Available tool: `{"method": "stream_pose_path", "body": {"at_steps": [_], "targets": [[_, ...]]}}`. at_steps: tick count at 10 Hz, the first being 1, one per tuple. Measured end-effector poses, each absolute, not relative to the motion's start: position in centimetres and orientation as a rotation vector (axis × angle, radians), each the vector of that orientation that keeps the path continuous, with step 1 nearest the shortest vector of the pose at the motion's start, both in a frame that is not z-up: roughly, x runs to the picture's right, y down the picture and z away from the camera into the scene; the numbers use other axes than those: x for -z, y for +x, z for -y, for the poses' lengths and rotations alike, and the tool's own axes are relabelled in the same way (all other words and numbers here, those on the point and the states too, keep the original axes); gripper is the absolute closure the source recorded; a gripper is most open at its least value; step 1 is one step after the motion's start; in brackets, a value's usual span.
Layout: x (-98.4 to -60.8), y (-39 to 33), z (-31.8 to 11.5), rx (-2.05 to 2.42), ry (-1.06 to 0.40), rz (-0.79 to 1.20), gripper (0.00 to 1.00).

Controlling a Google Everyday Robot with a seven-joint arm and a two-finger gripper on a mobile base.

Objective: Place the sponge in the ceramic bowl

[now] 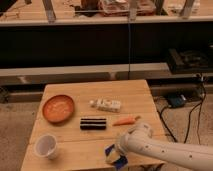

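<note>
**sponge-to-bowl bearing: far and left of the end effector**

the small flat dark-blue sponge (pixel 111 150) sits at the near edge of the light wooden tabletop (pixel 75 152), right of centre. it is directly at the end effector (pixel 118 156), and blue shows on both the left and the near side of the tool. the white arm (pixel 165 152) enters from the near right. it cannot be told whether the end effector is clenched on the sponge or released around it, nor whether the sponge rests on the wood or is raised off it. the sponge's long axis cannot be read either.

the shallow round orange-brown ceramic bowl (pixel 58 108) stands at the far left of the tabletop, well apart from the sponge. its speckled centre is bare, so the sponge is not in it.

governing relation: from the end effector, the bowl lies diagonally to the far left.

one item lies close to that line, and one well off it:

- a black striped rectangular block (pixel 93 123), lying between the end effector and the bowl, with its long axis left to right.
- a small whitish cup (pixel 46 146), near left, just nearer than the bowl.

an orange carrot (pixel 125 120) and a white packet (pixel 106 104) lie farther back, to the right of the line.

judgement: once a hold is confirmed, the transfer calls for enough height to pass over the block. release should come over the bowl's centre, not its near rim.
</note>
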State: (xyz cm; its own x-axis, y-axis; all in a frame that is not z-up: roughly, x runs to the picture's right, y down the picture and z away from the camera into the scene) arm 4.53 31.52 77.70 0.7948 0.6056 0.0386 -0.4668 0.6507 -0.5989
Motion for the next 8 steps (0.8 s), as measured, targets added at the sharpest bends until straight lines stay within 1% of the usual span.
{"method": "stream_pose_path", "body": {"at_steps": [4, 6, 8], "targets": [[-77.69, 4.53, -31.52, -0.615, -0.607, 0.245, 0.21], [-77.69, 4.53, -31.52, -0.615, -0.607, 0.245, 0.37], [-77.64, 4.66, -31.39, -0.619, -0.605, 0.244, 0.57]]}}
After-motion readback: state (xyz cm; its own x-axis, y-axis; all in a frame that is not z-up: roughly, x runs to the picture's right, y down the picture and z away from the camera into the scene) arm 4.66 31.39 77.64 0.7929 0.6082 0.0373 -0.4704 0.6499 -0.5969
